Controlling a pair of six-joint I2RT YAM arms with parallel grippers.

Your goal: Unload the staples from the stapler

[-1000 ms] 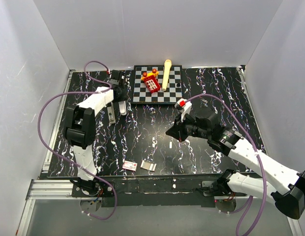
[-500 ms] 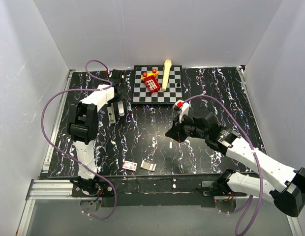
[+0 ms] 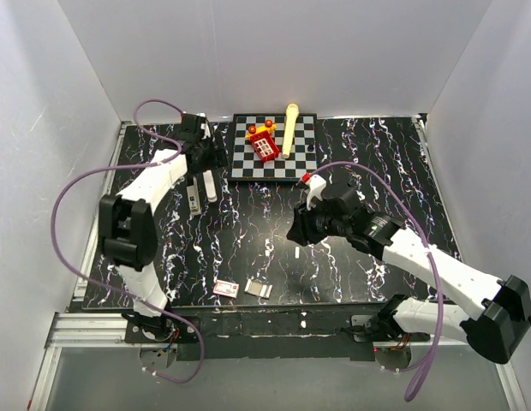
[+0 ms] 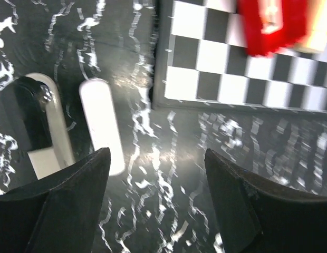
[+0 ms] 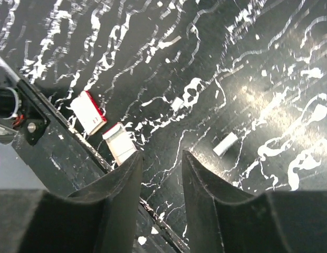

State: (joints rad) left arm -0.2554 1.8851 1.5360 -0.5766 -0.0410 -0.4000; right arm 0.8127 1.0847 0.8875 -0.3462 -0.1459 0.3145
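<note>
The left hand (image 4: 154, 153) hangs open and empty off the chessboard's (image 3: 274, 147) near left corner. The one stapler (image 3: 195, 195) lies on the counter (image 3: 377, 163) just beside its fingertips, untouched. The right hand (image 5: 161, 154), parted and holding nothing, hovers on the chessboard's near side. One strip of staples (image 5: 224, 144) lies just beside it.

walls (image 3: 274, 51): plain white | tbl (image 3: 394, 163): blk marble w/ white veins

White veins marble the black table (image 3: 377, 171); the board (image 3: 248, 167) is chequered black-and-white.
</note>
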